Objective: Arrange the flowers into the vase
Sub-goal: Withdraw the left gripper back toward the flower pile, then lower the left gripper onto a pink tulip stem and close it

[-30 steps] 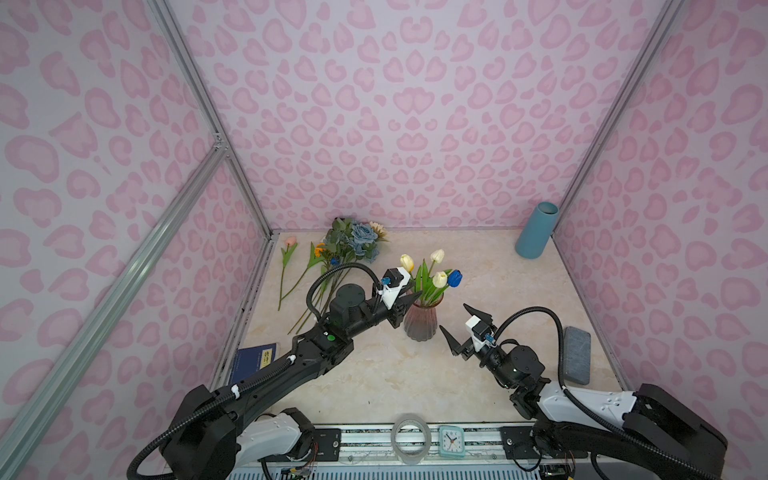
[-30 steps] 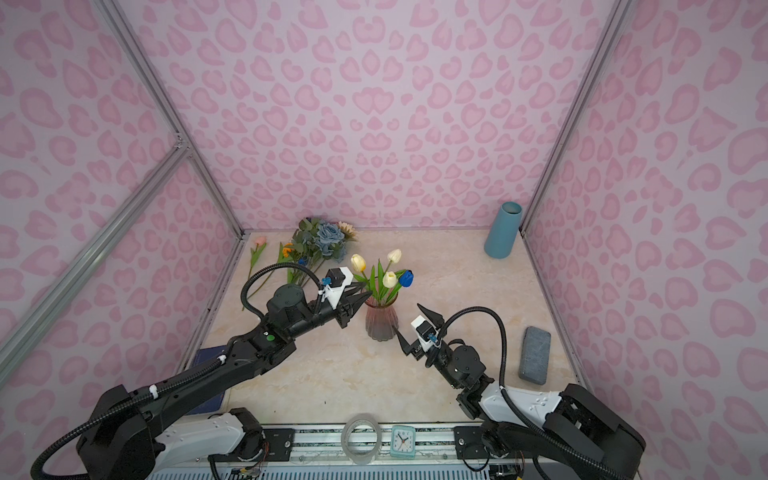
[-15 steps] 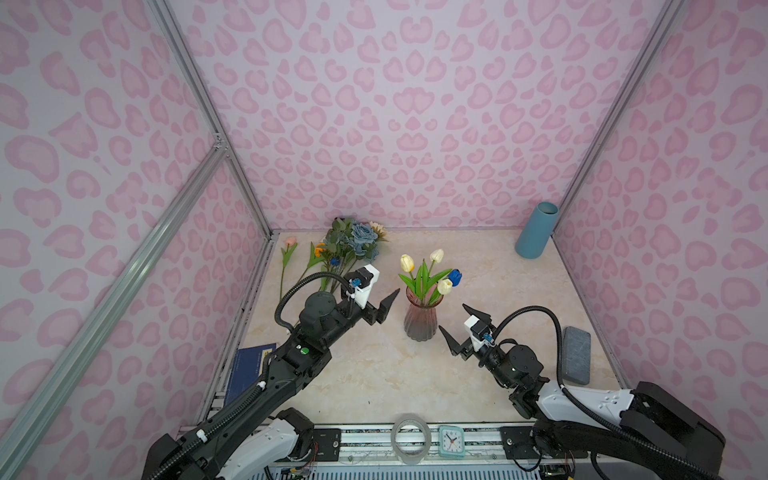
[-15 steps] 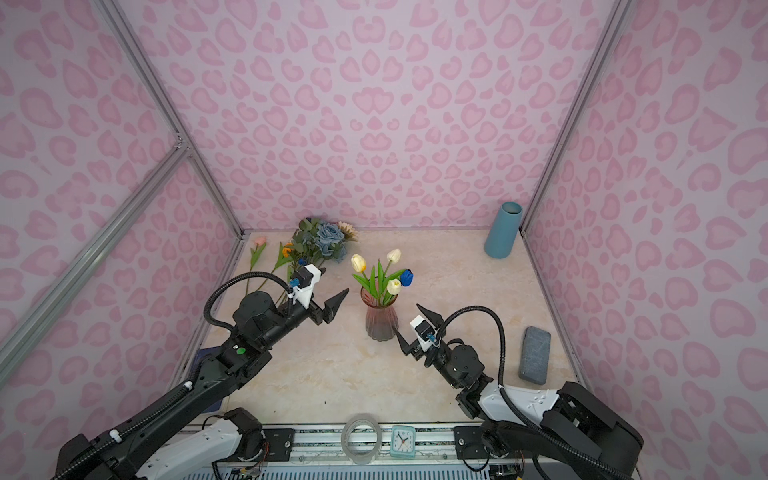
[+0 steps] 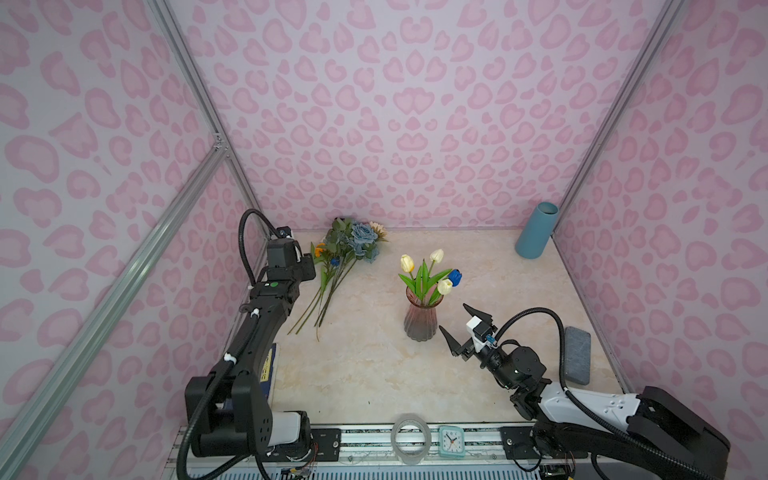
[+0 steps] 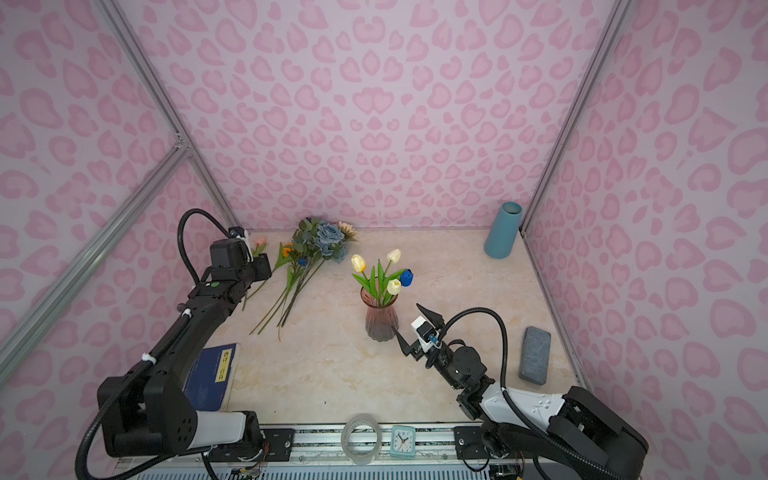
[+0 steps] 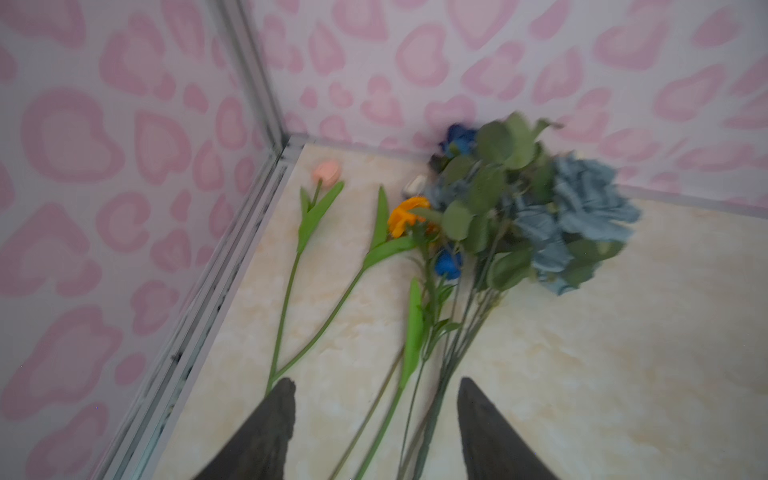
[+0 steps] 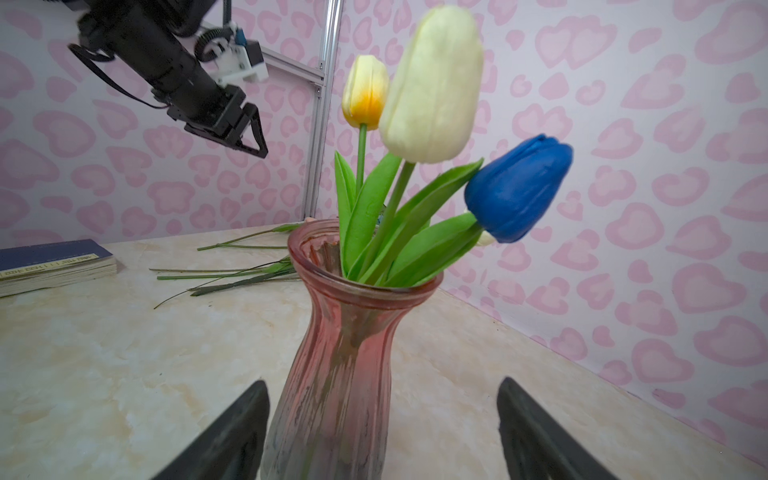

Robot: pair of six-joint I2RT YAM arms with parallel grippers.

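Two pincers are shown, both released and empty. The right pincer is held with its jaws spread just beside the ribbed pink glass vase. A cream-yellow tulip, two white tulips and a blue tulip are already stood in the vase. The left pincer is held above the marbled beige table, jaws apart, with nothing gripped.

The coming move is judged to turn on the loose green-stemmed flowers. They are laid flat on the table directly ahead of the left pincer, cut ends nearest it and blooms farthest, toward the back left corner. Their long axes are run roughly along the pincer's own pointing direction, so the jaws are judged to be set across the stems. In the left wrist view the stem ends are seen below and between the two fingers. Farther out, the pink tulip, the orange bloom, the small vivid blue rose and the dusty-blue rose bunch are found. The left arm is clearly the nearer one. The right pincer is kept well apart from these stems, with the vase between.

On the front rail, numerals are carried on the dial of the small turquoise alarm clock, too small to be read. Farther back, a yellow label strip is borne by the dark blue book; its characters cannot be made out. No brand is legible.
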